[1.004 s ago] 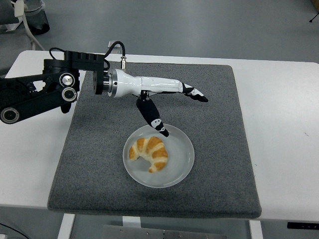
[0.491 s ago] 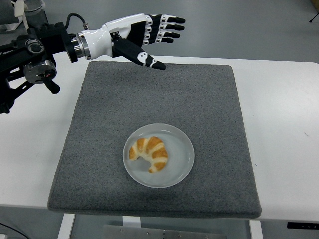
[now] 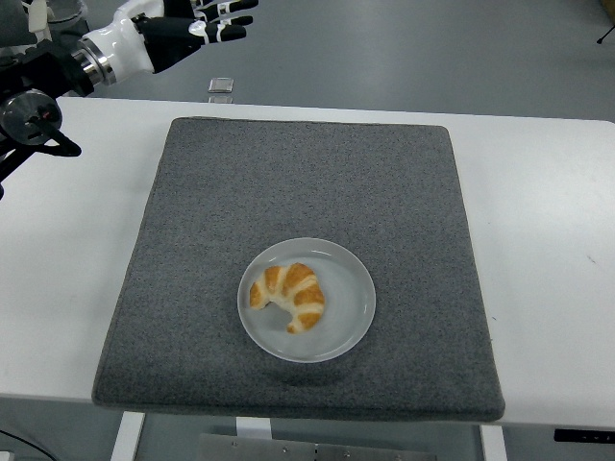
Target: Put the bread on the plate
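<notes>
The fingers [image 3: 229,8] of the left hand [image 3: 197,21] are stretched out nearly straight and slightly fanned, black with white bands at the joints, and they hold nothing and touch nothing; the thumb runs out alongside them just below, its tip also free. The upper fingers are cut off by the top edge of the picture, so how many are fully extended cannot be counted. Behind them the palm is dark, and it passes into a white wrist cuff with a metal ring, then into the black left arm [image 3: 34,101], which enters from the left edge over the far left corner of the white table [image 3: 557,221]. Much of that arm lies outside the view. A small clear block [image 3: 221,86] sits at the table's far edge, just under the hand but apart from it; what it is cannot be made out. A grey mat [image 3: 384,192] covers the middle of the table. Near the middle of the mat's near half rests a round white plate [image 3: 351,298], and the bread [image 3: 288,296], a golden croissant with pale stripes, lies on it in the left half, curved with its two ends pointing toward the near edge. The hand is well apart from the plate and the bread.
</notes>
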You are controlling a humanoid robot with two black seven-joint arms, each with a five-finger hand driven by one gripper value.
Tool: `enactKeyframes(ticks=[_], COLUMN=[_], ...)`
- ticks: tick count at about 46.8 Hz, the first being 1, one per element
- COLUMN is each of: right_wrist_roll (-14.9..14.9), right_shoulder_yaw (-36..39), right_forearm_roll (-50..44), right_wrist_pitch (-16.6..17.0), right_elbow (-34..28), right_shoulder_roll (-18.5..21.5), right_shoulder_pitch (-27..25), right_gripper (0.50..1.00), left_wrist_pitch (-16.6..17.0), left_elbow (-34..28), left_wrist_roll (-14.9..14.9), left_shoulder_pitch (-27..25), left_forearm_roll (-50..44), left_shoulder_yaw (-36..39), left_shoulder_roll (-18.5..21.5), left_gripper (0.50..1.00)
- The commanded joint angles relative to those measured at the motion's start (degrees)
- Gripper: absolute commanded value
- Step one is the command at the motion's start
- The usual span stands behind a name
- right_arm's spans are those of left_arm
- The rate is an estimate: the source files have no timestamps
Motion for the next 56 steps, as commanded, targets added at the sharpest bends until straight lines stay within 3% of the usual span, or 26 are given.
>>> enactKeyframes(ticks=[1, 24, 56], right_wrist_roll=[0.0, 0.0, 0.0], right_shoulder_yaw=[0.0, 0.0, 0.0], right_forearm_roll=[0.0, 0.0, 0.0], right_wrist_pitch=[0.0, 0.0, 0.0], right_elbow=[0.0, 0.0, 0.0], right_shoulder_roll=[0.0, 0.0, 0.0], right_shoulder_pitch=[0.0, 0.0, 0.0], right_gripper=[0.932, 0.93, 0.93], left_wrist_pitch=[0.2, 0.4, 0.5], left_elbow=[1.6, 6.1, 8.8], left_wrist_roll=[0.0, 0.0, -0.1], left_shoulder_pitch=[0.7, 8.5, 14.3], left_forearm_roll=[-3.4, -21.4, -22.1], left_shoulder_yaw=[0.0, -2.3, -8.4], left_shoulder_roll=[0.0, -0.3, -2.8], left_gripper=[0.994, 0.994, 0.994])
